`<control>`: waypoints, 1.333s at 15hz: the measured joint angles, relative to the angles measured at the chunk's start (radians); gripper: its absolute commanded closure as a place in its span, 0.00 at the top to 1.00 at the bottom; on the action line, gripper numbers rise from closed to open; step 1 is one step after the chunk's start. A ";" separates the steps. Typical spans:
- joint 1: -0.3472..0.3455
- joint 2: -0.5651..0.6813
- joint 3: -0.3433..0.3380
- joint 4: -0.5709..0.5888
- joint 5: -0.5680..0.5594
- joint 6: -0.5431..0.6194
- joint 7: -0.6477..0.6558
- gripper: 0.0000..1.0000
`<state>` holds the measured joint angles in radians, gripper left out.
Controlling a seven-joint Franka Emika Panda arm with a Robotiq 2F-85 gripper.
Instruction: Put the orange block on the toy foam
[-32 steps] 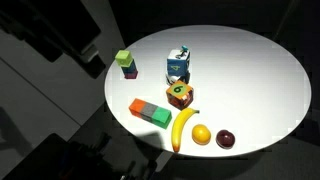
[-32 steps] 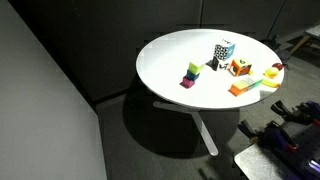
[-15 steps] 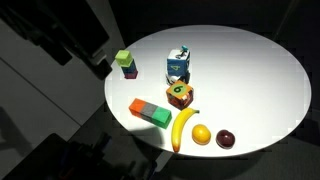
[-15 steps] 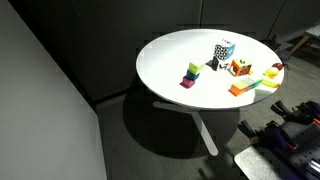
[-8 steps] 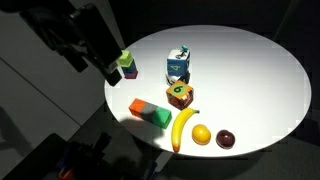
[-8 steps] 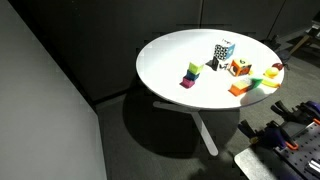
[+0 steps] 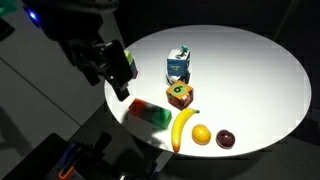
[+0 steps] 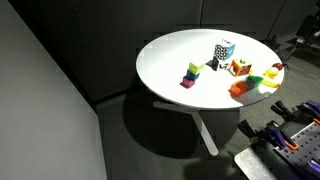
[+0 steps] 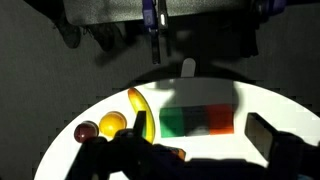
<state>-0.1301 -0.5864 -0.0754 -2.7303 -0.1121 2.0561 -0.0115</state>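
In an exterior view the gripper (image 7: 119, 70) was a dark blur above the edge of the white table (image 7: 250, 70). It partly covered the green-and-purple block (image 8: 192, 72), which showed beside the gripper. In the wrist view the fingers (image 9: 268, 138) were black shapes cut off by the lower edge, the jaws wide apart with nothing between them. The orange block (image 9: 222, 120) lay just ahead in shadow near the table's rim, touching a dark grey block (image 9: 185, 122). The toy foam (image 7: 179, 65) stood well apart from it, past a brown cube (image 7: 180, 93), outside the wrist view.
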 measured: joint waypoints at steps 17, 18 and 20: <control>0.014 0.249 0.000 0.017 0.046 0.214 0.003 1.00; 0.018 0.259 0.000 0.020 0.056 0.218 0.003 1.00; 0.021 0.271 0.000 0.024 0.059 0.219 0.003 1.00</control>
<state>-0.1094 -0.3156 -0.0753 -2.7059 -0.0534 2.2750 -0.0088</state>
